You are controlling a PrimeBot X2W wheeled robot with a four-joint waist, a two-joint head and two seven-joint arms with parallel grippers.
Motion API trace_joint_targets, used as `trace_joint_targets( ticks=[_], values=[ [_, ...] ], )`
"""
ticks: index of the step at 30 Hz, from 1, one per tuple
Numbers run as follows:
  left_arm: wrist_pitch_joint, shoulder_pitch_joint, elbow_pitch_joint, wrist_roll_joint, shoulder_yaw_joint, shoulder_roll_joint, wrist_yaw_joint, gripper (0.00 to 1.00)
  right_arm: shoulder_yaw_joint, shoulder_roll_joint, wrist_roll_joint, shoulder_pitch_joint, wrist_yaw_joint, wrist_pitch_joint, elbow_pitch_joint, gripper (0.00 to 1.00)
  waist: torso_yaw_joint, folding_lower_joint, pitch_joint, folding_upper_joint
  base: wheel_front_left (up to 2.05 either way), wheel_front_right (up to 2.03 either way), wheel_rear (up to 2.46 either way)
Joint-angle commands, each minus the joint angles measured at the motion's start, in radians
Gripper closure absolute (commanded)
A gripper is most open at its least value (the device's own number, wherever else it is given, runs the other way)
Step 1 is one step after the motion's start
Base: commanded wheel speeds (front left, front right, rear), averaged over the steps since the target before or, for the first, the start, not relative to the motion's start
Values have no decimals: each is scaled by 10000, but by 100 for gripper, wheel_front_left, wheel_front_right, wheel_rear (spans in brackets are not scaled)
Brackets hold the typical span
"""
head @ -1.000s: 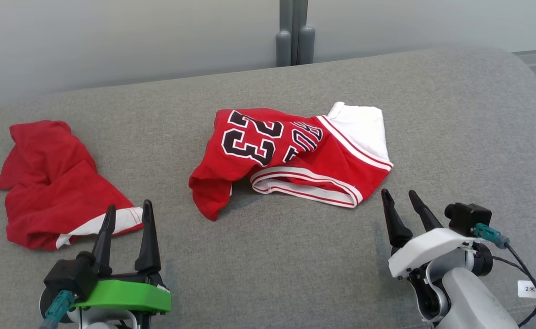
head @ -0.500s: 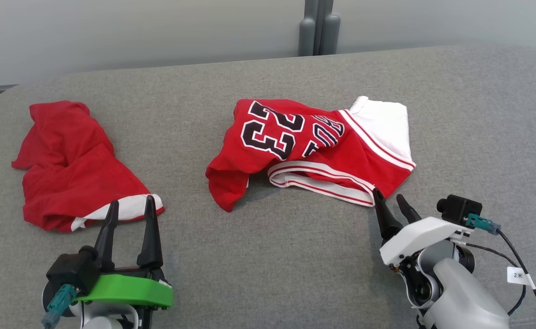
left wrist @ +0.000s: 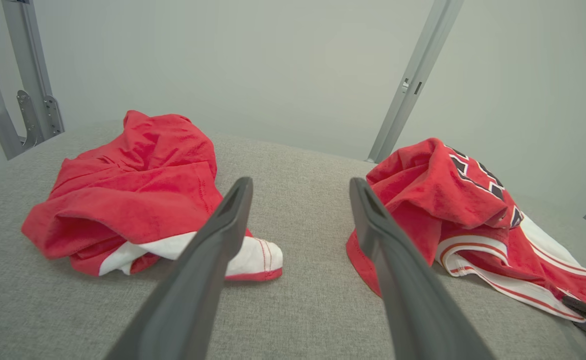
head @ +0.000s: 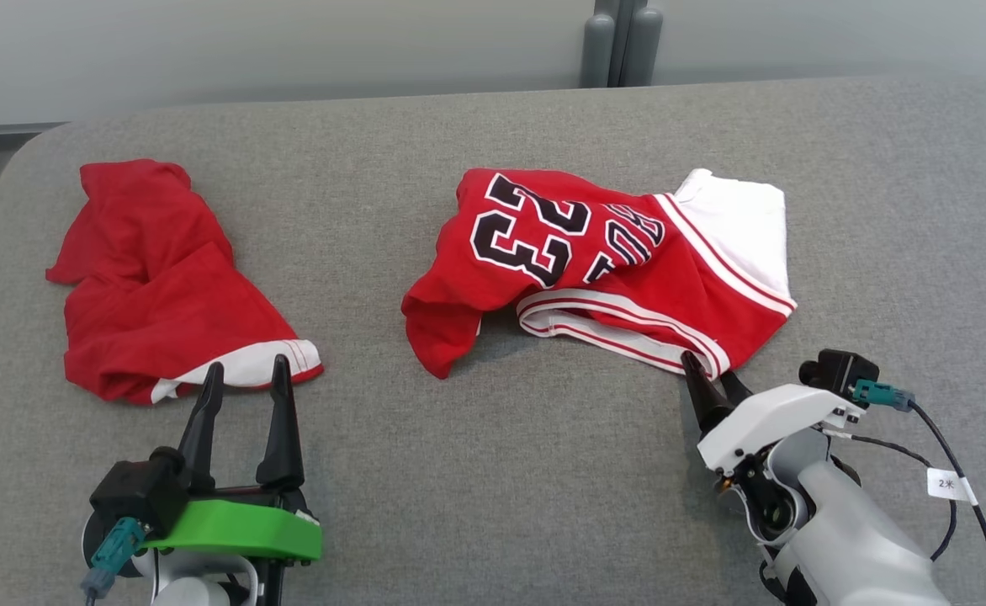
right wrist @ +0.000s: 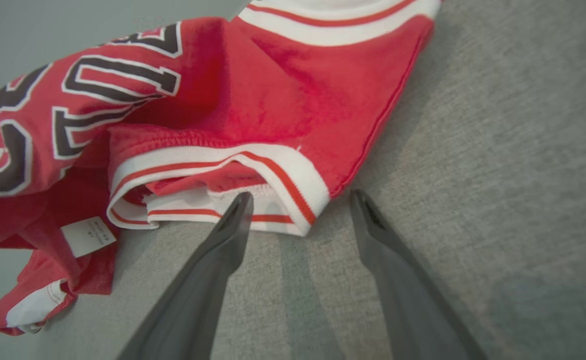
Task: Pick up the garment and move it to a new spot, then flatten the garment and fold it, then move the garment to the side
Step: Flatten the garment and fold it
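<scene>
A crumpled red No. 23 jersey lies mid-desk — the right gripper, fingers spread, sits at its white-striped hem, one tip at the trim's edge. The left gripper, also spread and empty, hovers just beside a second red garment at the desk's left.

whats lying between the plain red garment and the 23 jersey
Bare grey cushion, nothing on it, between the plain red garment and the 23 jersey, as the head view shows.
</scene>
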Motion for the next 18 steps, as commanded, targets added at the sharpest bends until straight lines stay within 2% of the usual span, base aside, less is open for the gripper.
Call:
trace_joint_targets(
  ticks=[1, 12, 13, 14, 15, 16, 18],
  values=[
    [-23, -180, 17, 71, -10, -3, -31, 0, 54, -5, 129, -85, -8, 143, 222, 0, 44, 0, 21, 0, 0, 0, 0],
    [-23, -113, 71, 77, 40, -25, -32, 0, 302, 27, 616, -812, -12, 822, 1191, 0, 102, 0, 19, 0, 0, 0, 0],
    [-23, -112, 78, 79, 41, -25, -34, 0, 357, 26, 696, -874, -12, 856, 1235, 13, 103, 0, 13, 0, 0, 0, 0],
    [-23, -110, 83, 82, 44, -28, -36, 0, 420, 27, 777, -928, -12, 876, 1271, 49, 105, 0, 3, 0, 0, 0, 0],
    [-23, -104, 87, 84, 49, -31, -38, 0, 489, 32, 829, -966, -11, 871, 1295, 68, 107, 0, -8, 0, 0, 0, 0],
    [-23, -94, 95, 83, 53, -33, -39, 0, 558, 34, 861, -1002, -11, 840, 1312, 100, 109, 0, -18, 0, 0, 0, 0],
    [-23, -57, 112, 78, 57, -39, -36, 0, 680, 22, 943, -1076, -11, 702, 1345, 100, 110, 0, -57, 0, 0, 0, 0]
  ],
)
